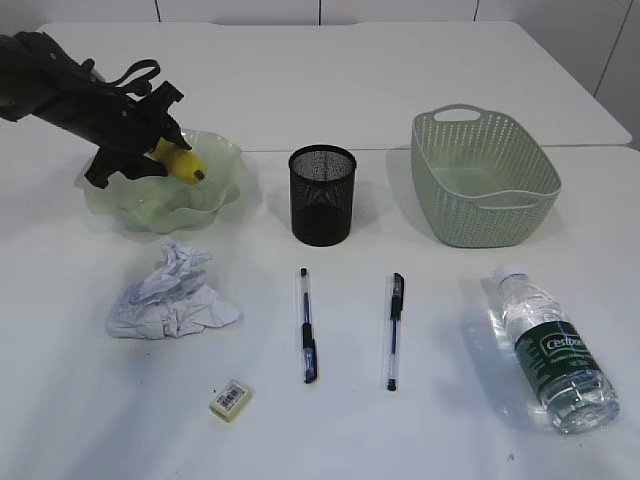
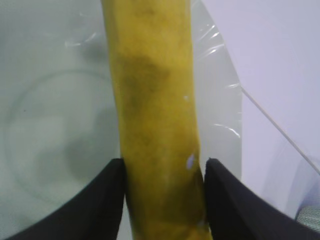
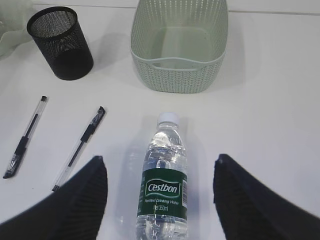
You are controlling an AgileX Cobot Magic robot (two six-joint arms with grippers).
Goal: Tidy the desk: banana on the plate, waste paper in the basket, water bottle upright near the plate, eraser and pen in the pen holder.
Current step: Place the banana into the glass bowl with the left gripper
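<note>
The left gripper (image 2: 162, 200) hangs over the plate (image 1: 225, 160), fingers pressed against both sides of the banana (image 1: 183, 163), apparently to set it down there. The right gripper (image 3: 160, 200) hovers with fingers wide apart above the bottle (image 3: 163, 185), which lies flat far right of the plate, probably lined up to grasp.

Two pens (image 1: 307, 338) (image 1: 394, 330), one banana (image 1: 182, 162), one bottle (image 1: 548, 350)

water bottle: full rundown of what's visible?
The water bottle is small, clear plastic, with a white screw cap and a dark green label reading "Cestbon". It looks full or nearly full, cap on. It lies on its side on the white table, at the right of the exterior view, cap pointing toward the green basket. Nothing but the table touches it. The right hand hangs above it, open, its fingers on either side, not gripping.
</note>
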